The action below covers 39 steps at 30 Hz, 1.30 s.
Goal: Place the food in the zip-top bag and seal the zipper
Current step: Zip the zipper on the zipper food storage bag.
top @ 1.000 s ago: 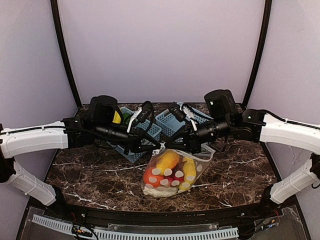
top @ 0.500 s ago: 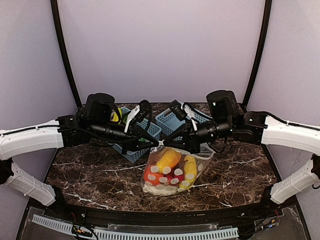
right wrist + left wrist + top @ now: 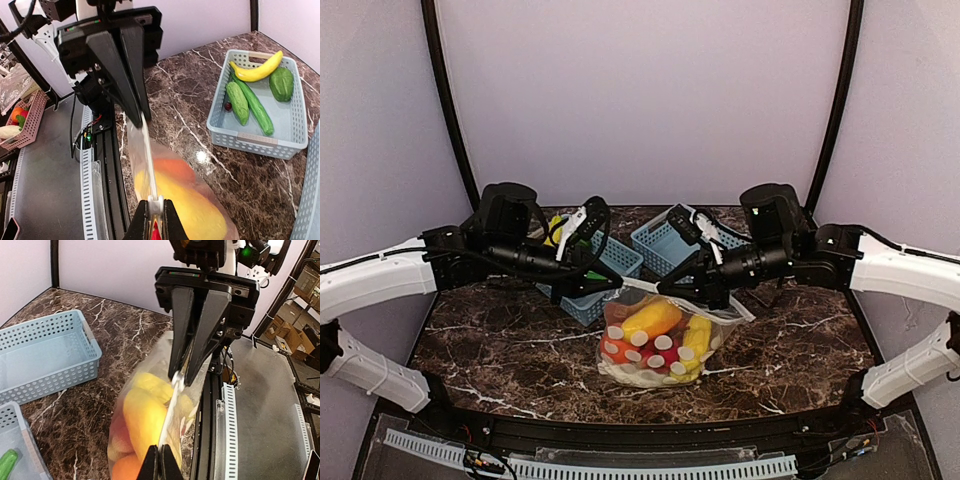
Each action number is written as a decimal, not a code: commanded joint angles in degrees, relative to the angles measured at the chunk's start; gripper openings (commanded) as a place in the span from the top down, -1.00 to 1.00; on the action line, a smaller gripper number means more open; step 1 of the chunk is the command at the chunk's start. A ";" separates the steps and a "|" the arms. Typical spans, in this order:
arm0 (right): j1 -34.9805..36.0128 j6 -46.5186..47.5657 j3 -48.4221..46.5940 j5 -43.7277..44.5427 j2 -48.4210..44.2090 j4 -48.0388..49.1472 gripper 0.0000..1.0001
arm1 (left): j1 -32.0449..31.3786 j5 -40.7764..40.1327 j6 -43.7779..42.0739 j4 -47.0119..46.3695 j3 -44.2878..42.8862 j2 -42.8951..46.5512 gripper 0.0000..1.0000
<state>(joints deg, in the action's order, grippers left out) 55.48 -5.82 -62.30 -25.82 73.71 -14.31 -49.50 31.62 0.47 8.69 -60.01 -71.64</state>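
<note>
The zip-top bag (image 3: 655,376) hangs low over the table with its bottom resting on the marble. Through it show the food: a yellow piece (image 3: 650,321), an orange (image 3: 617,350) and a red piece (image 3: 671,353). My left gripper (image 3: 613,290) is shut on the left end of the zipper (image 3: 170,415), its fingertips (image 3: 161,462) pinching the strip. My right gripper (image 3: 668,288) is shut on the white slider tab (image 3: 156,202), a short way along the strip (image 3: 149,160). The two grippers face each other closely, the zipper taut between them.
Light-blue lattice baskets (image 3: 592,303) (image 3: 663,247) stand just behind the bag. One basket (image 3: 260,137) holds a yellow banana (image 3: 257,70), cucumbers (image 3: 252,102) and a green piece (image 3: 281,84). The table's black front rail (image 3: 640,430) lies near the bag.
My left gripper and the bag's top edge have shifted left, and the bag with the food has followed. Both grips stay the same.
</note>
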 commanded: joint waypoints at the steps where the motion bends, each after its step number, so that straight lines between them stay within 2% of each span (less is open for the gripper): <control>1: -1.95 0.56 1.89 3.11 -3.76 -11.95 0.89 | 3.78 -4.31 -1.66 7.06 0.49 5.15 0.99; 8: -2.13 0.61 1.92 3.49 -4.22 -12.44 0.89 | 4.32 -4.49 -1.80 7.07 0.52 5.16 0.99; 16: -2.27 0.56 2.26 4.03 -4.89 -12.93 0.88 | 6.29 -8.83 -0.85 7.66 1.24 5.12 0.99; 25: -2.48 0.53 3.07 4.73 -5.85 -13.46 0.88 | 9.49 -9.21 0.00 8.49 2.28 6.33 0.99; 33: -2.57 0.55 3.17 4.40 -5.39 -13.55 0.87 | 9.85 -7.66 0.10 7.98 3.04 6.81 0.99; 36: -2.57 0.11 2.22 2.98 -4.67 -13.15 0.84 | 9.78 -2.31 0.81 6.39 3.30 6.53 0.99; 39: -2.53 -1.28 1.33 -0.94 -3.41 -10.14 0.70 | 9.77 5.23 2.18 2.99 3.79 5.69 0.99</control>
<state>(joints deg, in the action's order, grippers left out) 54.72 -5.89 -60.90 -24.01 71.66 -15.53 -44.38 34.37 0.71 10.09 -57.89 -69.08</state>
